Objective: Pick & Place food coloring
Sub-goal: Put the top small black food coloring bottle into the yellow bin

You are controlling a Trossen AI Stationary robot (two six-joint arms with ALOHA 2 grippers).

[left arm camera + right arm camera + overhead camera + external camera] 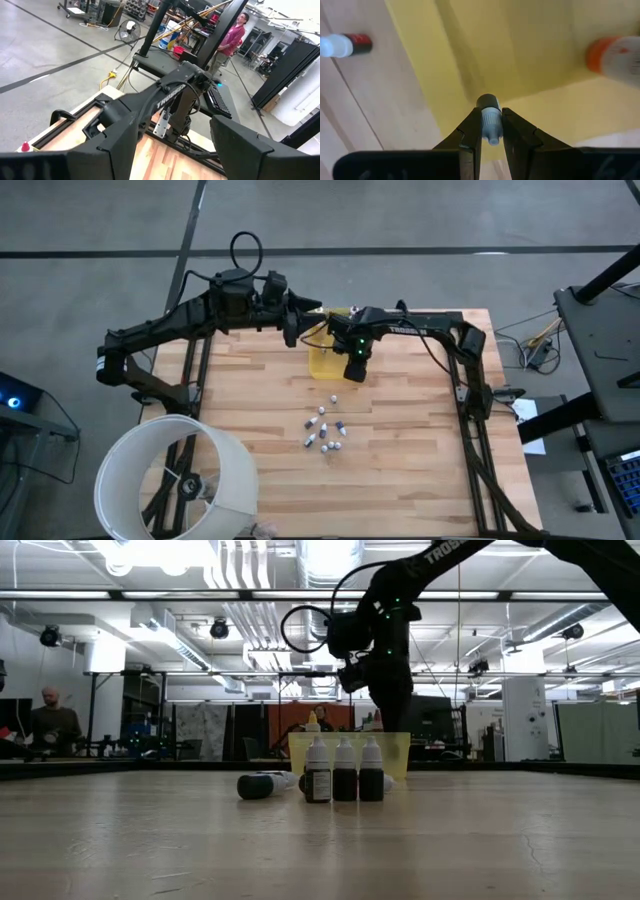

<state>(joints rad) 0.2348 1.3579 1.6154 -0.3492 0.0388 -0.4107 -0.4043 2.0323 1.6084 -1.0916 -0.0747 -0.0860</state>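
Here the right gripper point(491, 131) hangs over the yellow tray point(325, 360) at the far side of the desk point(400, 480); its fingers point(470, 135) are pinched on a small white-capped bottle point(490, 122), held above the tray's floor; an orange-capped bottle point(612, 55) lies inside the tray; a dark-bodied bottle with a white cap point(345, 45) lies on the wood just beside the tray; the remaining food coloring bottles point(325, 432) cluster nearer the desk's middle, well apart from the tray, some upright, some lying down; the left gripper point(292, 320) waits just beside the tray's far-left edge, its fingers spread wide and empty.
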